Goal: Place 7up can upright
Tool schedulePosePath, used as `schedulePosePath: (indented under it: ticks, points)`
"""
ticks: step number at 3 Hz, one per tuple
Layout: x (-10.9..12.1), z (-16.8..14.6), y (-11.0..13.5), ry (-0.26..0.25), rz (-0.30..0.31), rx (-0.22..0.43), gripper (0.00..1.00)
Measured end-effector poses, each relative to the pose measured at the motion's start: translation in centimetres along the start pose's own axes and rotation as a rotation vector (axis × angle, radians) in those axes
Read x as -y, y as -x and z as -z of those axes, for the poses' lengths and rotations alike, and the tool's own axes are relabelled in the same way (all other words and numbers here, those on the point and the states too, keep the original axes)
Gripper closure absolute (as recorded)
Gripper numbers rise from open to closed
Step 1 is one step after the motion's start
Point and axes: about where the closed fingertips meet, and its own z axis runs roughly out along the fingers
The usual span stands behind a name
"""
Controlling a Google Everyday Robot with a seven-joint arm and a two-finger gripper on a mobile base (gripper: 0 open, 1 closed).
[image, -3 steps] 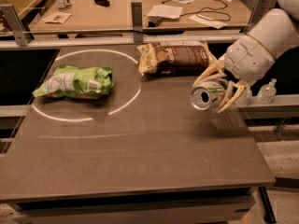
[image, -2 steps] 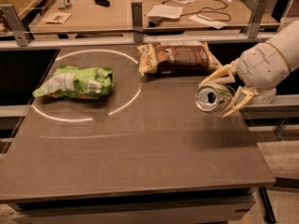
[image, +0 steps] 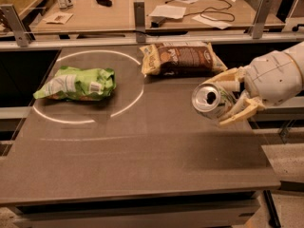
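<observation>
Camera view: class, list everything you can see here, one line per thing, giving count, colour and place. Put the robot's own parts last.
can: one, silver top showing, held on its side above the table's right part, top toward the camera
green bag: one, green and white, lying inside the ring, left
brown bag: one, brown and cream, lying at the table's far edge, centre
ring: one, white, marked on the table's left part
table: one, dark grey-brown, foreground
posts: three, metal, along the rail behind the table
desk: one, tan, background
papers: several, white, on the desk
cable: one, dark, on the desk
arm: one, white, right edge
pincer: one, cream, shut on the can, right
</observation>
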Motion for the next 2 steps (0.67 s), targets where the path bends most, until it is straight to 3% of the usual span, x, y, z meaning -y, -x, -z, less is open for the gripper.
schedulePosePath:
  ticks: [1,2]
  points:
    - [0.0,0.0,0.0,0.0,0.0,0.0,1.0]
    - [0.27,-0.47,-0.52,-0.032,-0.093,0.03,1.0]
